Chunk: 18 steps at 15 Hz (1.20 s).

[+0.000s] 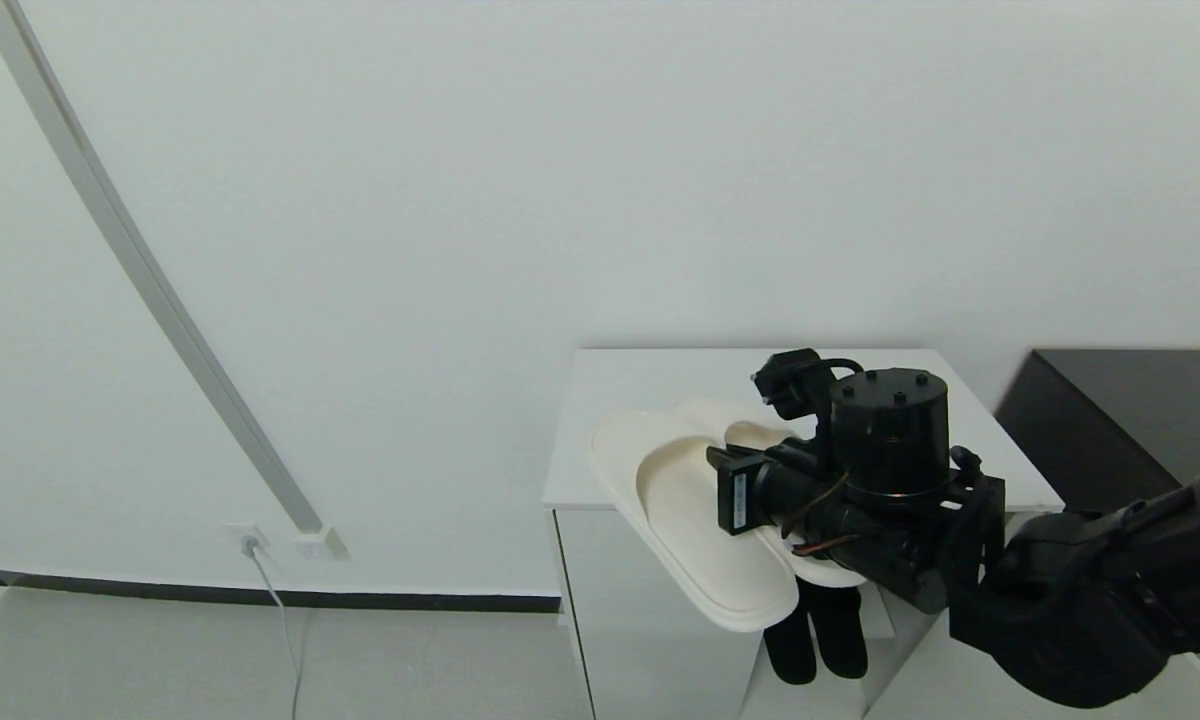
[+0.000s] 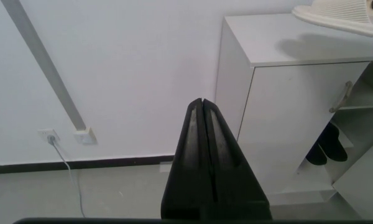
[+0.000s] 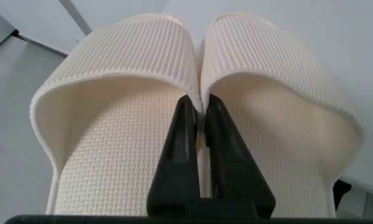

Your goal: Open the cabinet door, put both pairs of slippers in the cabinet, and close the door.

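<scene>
A pair of white slippers (image 1: 680,510) hangs tilted over the front edge of the white cabinet (image 1: 640,380), toes toward the wall. My right gripper (image 3: 200,102) is shut on the touching inner edges of both white slippers (image 3: 118,149). A pair of black slippers (image 1: 815,630) stands on a lower shelf inside the cabinet, behind the open right door (image 1: 920,670). My left gripper (image 2: 202,102) is shut on nothing, low and off to the cabinet's left side, facing its closed left door (image 2: 286,112). From there the black slippers (image 2: 328,146) show inside.
A dark piece of furniture (image 1: 1110,410) stands right of the cabinet. A grey conduit strip (image 1: 140,270) runs down the wall to a socket with a cable (image 1: 248,542). A bar handle (image 2: 342,96) sits on the closed door. Bare floor lies left of the cabinet.
</scene>
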Tool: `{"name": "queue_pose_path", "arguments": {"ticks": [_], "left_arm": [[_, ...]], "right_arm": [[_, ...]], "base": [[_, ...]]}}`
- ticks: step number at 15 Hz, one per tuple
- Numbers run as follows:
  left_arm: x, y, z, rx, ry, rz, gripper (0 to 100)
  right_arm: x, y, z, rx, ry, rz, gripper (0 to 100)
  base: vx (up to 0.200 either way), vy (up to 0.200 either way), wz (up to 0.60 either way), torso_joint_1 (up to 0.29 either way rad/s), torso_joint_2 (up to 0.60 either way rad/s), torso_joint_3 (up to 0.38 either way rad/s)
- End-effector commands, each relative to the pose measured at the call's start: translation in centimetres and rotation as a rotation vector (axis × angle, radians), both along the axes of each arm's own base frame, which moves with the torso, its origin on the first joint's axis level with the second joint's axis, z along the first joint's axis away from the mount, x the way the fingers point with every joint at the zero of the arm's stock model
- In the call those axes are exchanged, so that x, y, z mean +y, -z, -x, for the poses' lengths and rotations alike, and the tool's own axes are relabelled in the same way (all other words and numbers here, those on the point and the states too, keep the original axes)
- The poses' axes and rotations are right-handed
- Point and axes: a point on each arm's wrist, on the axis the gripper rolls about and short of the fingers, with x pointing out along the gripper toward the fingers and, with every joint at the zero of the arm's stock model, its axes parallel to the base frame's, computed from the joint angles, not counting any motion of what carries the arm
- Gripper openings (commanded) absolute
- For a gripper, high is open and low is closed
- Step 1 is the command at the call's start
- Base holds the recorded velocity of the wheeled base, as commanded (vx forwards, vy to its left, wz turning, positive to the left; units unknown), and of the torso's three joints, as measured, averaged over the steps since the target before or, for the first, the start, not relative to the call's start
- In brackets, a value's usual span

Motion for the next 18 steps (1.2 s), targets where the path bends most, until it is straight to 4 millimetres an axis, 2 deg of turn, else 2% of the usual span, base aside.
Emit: {"name": "queue_pose_path", "arguments": {"ticks": [1, 10, 18], "left_arm": [[0.0, 0.01, 0.0, 0.0, 0.0, 0.0, 0], [0.0, 0.01, 0.0, 0.001, -0.001, 0.005, 0], [0.0, 0.01, 0.0, 0.001, -0.001, 0.005, 0]], "right_arm": [[0.27, 0.1, 0.33, 0.002, -0.012, 0.003, 0], [0.32, 0.65, 0.8, 0.017, -0.021, 0.016, 0], [0.02, 0.08, 1.1, 0.007, -0.02, 0.002, 0]], "base": [[-0.2, 0.0, 0.0, 0.002, 0.01, -0.002], [-0.2, 0.0, 0.0, 0.001, 0.0, 0.004], [0.0, 0.0, 0.0, 0.0, 0.0, 0.0]]}}
